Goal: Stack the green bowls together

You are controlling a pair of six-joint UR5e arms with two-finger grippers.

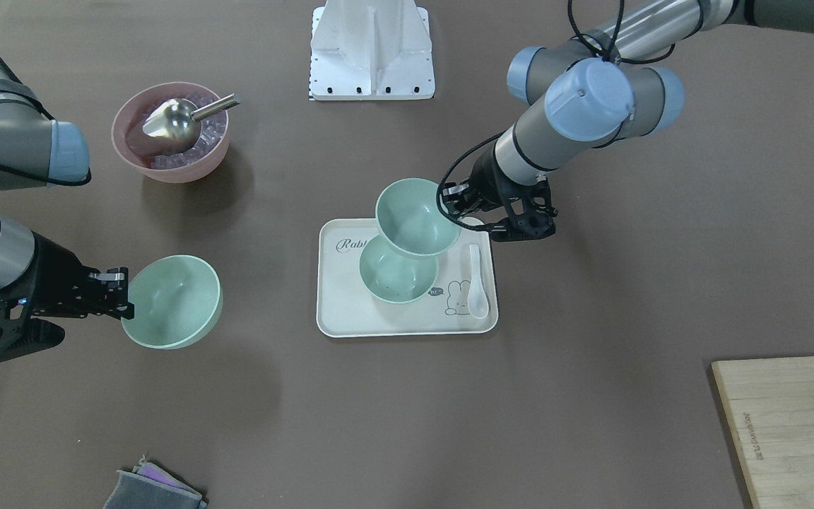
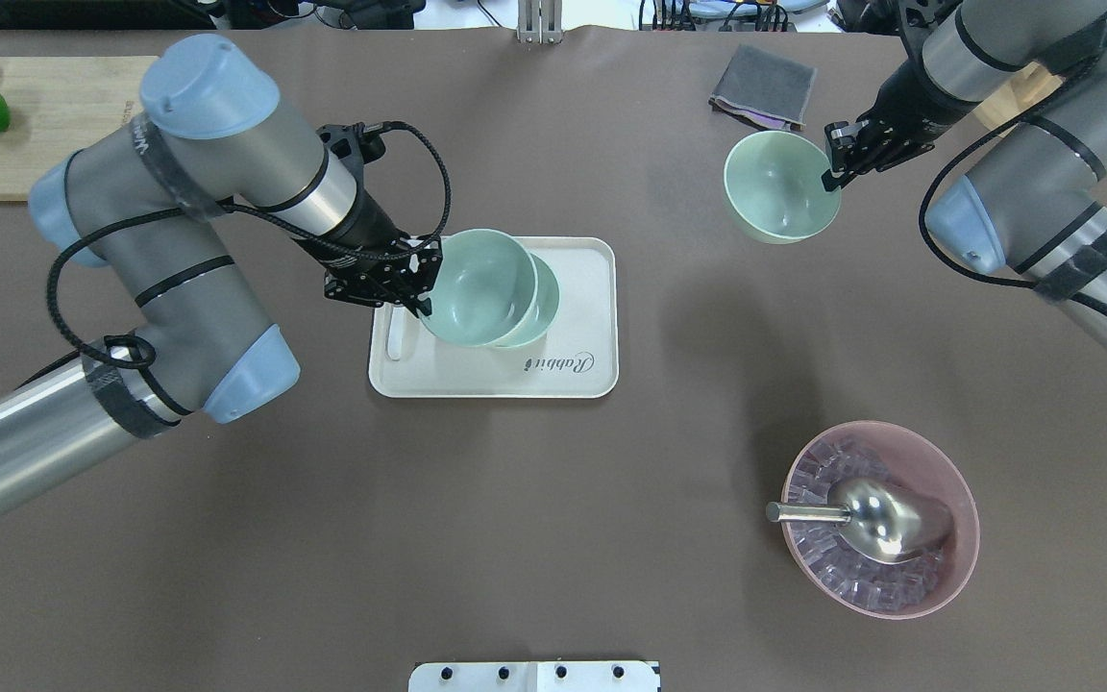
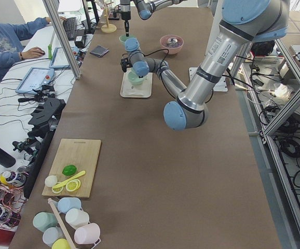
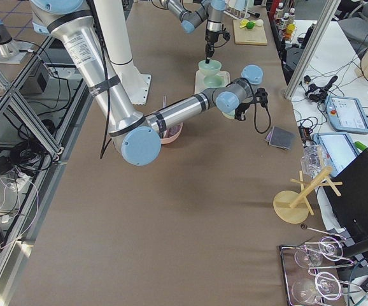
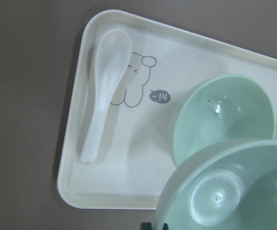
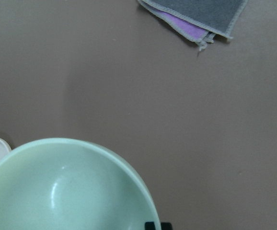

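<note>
Three pale mint-green bowls show. One green bowl (image 1: 396, 274) stands on the white tray (image 1: 350, 311). My left gripper (image 2: 416, 288) is shut on the rim of a second green bowl (image 2: 477, 286) and holds it above and partly over the bowl on the tray (image 5: 225, 117); the held bowl shows in the left wrist view (image 5: 234, 191). My right gripper (image 2: 834, 171) is shut on the rim of the third green bowl (image 2: 779, 185) and holds it lifted, off to the tray's side; it also shows in the right wrist view (image 6: 66, 191).
A white spoon (image 1: 478, 283) lies on the tray beside the bowl. A pink bowl (image 2: 957, 481) with ice and a metal scoop (image 2: 871, 517) stands nearer the robot base. A grey cloth (image 2: 763, 86) lies at the far edge. A cutting board (image 2: 44, 125) with lime lies at the far left.
</note>
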